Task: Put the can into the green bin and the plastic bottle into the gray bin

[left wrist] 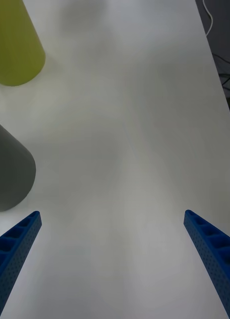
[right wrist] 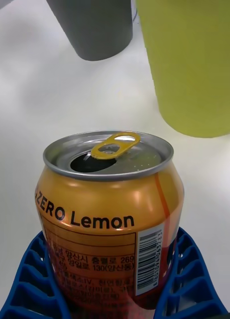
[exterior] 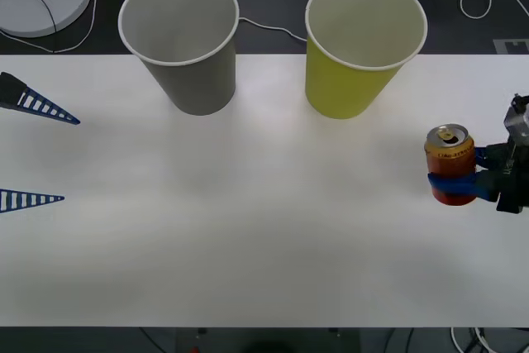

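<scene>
The right gripper [exterior: 459, 181] clasped the can [exterior: 449, 155] upright between its fingers, near the green bin [exterior: 355, 55]. The left gripper [exterior: 37, 155] waited with fingers spread over the counter [exterior: 248, 221], beside the gray bin [exterior: 186, 47].

The can's [right wrist: 107, 219] lower body was hidden between the right gripper's [exterior: 463, 188] blue fingers [right wrist: 30, 284], and it was held clear of the table [exterior: 248, 229] beneath. Its small print was partly readable. Beyond the can, the green bin [right wrist: 194, 65] and gray bin [right wrist: 92, 27] were cut off above their bases.
</scene>
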Motion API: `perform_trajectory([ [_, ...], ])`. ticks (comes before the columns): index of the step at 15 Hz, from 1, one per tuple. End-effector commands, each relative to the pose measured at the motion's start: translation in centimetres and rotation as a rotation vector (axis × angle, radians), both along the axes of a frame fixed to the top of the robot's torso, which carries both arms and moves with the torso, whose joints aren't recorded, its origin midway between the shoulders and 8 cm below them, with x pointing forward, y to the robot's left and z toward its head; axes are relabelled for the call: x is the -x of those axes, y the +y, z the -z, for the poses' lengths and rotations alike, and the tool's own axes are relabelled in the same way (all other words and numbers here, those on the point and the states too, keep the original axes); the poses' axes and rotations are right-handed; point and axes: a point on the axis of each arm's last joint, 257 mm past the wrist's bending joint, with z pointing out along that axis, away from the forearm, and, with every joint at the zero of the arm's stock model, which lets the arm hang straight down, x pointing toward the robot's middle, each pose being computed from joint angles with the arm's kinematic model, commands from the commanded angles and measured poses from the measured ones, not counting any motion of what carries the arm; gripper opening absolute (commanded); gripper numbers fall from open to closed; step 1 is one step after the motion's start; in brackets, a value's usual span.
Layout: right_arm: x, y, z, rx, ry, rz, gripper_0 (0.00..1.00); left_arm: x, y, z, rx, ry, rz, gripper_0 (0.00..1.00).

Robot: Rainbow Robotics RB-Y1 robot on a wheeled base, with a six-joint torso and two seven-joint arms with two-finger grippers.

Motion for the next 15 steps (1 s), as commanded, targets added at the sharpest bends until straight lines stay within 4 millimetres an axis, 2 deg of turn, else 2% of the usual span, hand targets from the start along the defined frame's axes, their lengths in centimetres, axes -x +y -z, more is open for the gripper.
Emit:
perform_trajectory([
  [1, 0.4, -1.2, -3.0, 0.036, 0.056, 0.026, 0.0, 0.0, 0.0, 0.0, 0.0, 0.0, 0.0, 1.0],
  [5, -0.1, -3.0, -7.5, 0.089, 0.102, 0.078, 0.0, 0.0, 0.0, 0.0, 0.0, 0.0, 0.0, 1.0],
  [9, -1.1, -3.4, -11.2, 0.154, 0.109, 0.144, 0.0, 0.0, 0.0, 0.0, 0.0, 0.0, 0.0, 1.0],
  [11, -1.7, -3.0, -13.3, 0.214, 0.101, 0.188, 0.0, 0.0, 0.0, 0.0, 0.0, 0.0, 0.0, 1.0],
  [15, -2.8, -1.4, -15.7, 0.267, 0.097, 0.195, 0.0, 0.0, 0.0, 0.0, 0.0, 0.0, 0.0, 1.0],
])
